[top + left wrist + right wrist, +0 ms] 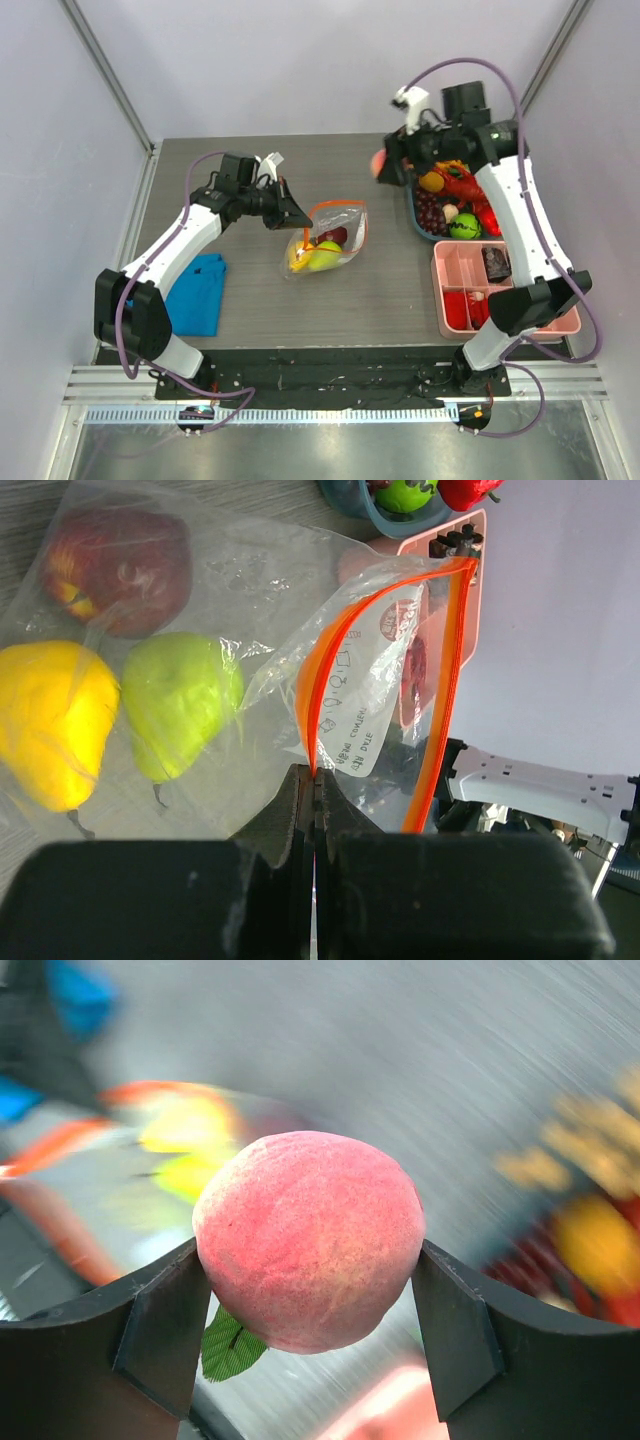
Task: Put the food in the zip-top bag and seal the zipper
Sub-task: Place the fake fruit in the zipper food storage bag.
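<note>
Top: bag [335, 238] on tabletop [380, 292], left end effector [303, 220] at its rim; right end effector [384, 168] grips a peach [377, 162].
Left wrist: closed on the zipper [310, 705]; three fruits [180, 705] bagged.
Right wrist: peach clamped.

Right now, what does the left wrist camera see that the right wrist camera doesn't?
Left wrist only: the left fingers pinching the bag at its edge, its white label, a dark red apple. Right wrist only: the right fingers squeezing a pink peach with a green leaf. Both: the bag's orange zipper, a yellow fruit and a green fruit inside, blurry in the right wrist view.
</note>
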Action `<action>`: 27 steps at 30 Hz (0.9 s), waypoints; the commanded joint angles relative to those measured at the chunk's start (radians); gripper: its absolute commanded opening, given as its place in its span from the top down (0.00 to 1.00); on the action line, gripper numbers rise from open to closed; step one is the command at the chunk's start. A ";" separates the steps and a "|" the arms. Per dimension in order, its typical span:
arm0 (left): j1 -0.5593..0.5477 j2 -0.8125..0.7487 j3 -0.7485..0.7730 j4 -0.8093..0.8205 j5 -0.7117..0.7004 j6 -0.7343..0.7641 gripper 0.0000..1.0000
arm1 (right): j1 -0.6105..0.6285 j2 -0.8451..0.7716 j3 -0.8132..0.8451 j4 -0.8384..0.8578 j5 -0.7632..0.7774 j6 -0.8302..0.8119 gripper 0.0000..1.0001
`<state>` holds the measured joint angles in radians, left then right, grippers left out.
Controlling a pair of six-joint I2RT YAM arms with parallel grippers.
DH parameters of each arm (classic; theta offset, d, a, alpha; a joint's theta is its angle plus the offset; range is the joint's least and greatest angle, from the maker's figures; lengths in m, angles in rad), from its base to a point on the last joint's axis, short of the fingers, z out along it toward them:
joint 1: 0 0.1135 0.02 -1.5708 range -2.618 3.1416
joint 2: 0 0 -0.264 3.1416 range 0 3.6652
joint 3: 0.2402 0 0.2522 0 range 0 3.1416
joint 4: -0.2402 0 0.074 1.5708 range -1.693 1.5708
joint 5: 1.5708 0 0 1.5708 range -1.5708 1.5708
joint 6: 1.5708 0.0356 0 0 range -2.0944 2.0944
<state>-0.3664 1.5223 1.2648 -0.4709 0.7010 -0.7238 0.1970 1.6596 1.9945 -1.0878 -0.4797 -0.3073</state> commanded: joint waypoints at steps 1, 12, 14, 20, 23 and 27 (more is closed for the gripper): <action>-0.005 -0.002 0.050 -0.011 0.026 0.021 1.00 | 0.212 -0.076 -0.055 0.046 -0.123 0.007 0.38; -0.003 -0.002 0.077 -0.028 0.038 0.030 1.00 | 0.489 -0.018 -0.172 0.042 0.156 -0.118 0.08; -0.003 -0.004 0.082 -0.031 0.048 0.029 1.00 | 0.489 -0.009 -0.171 0.043 0.205 -0.101 0.02; -0.003 -0.002 0.088 -0.032 0.071 0.024 1.00 | 0.460 -0.043 -0.158 0.062 0.251 -0.067 0.00; -0.003 -0.002 0.087 -0.032 0.072 0.026 1.00 | 0.441 -0.087 -0.183 0.040 0.190 -0.145 0.01; -0.003 -0.001 0.084 -0.032 0.075 0.027 1.00 | 0.433 -0.214 -0.301 0.025 0.109 -0.304 0.03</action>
<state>-0.3660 1.5234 1.3098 -0.5022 0.7383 -0.7158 0.6361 1.6081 1.7668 -1.0557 -0.2886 -0.4549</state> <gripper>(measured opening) 0.010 0.980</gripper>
